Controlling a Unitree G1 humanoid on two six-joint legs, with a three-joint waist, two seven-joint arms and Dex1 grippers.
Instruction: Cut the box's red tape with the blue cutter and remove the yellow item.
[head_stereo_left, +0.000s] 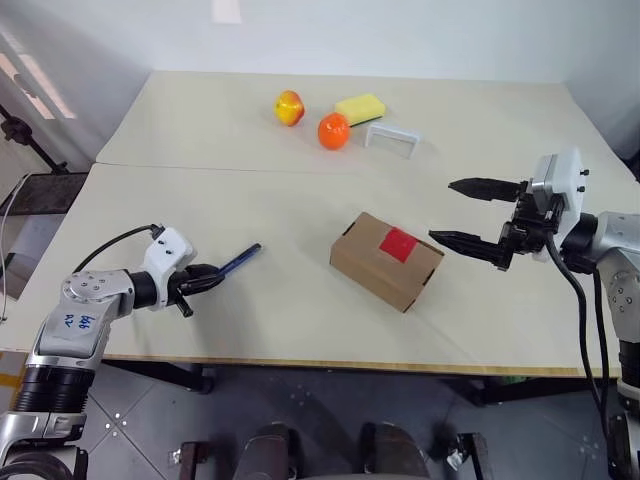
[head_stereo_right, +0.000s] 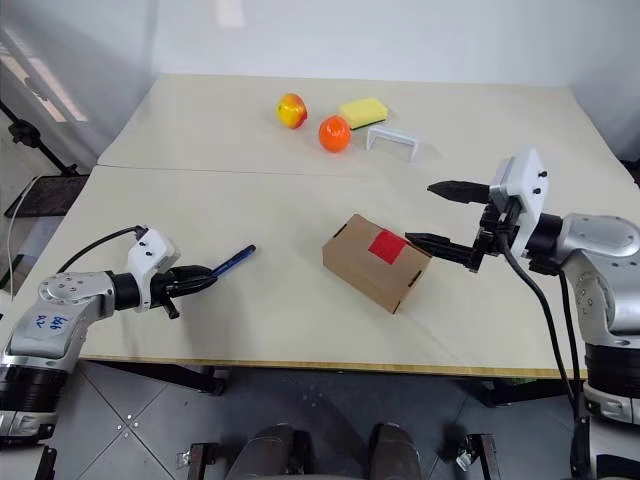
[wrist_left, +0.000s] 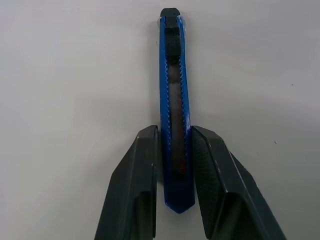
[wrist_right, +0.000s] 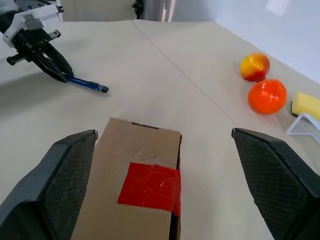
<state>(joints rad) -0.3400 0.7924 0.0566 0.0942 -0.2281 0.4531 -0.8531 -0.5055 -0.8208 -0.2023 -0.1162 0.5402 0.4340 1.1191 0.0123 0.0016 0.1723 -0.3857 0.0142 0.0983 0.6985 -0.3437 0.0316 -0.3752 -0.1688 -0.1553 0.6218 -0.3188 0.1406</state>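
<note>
The box, a small brown carton, lies at the table's middle with the red tape on its top face. The blue cutter lies flat on the table to the box's left, tip toward the box. My left gripper is shut on the cutter's rear end; in the left wrist view both fingers press against the cutter. My right gripper hangs open just right of the box, above the table. The right wrist view looks over the tape between its spread fingers. The yellow item is in view.
At the far side of the table sit a yellow-red apple-like fruit, an orange, a yellow sponge block and a small white frame. A seam runs across the table. The front edge is near my left gripper.
</note>
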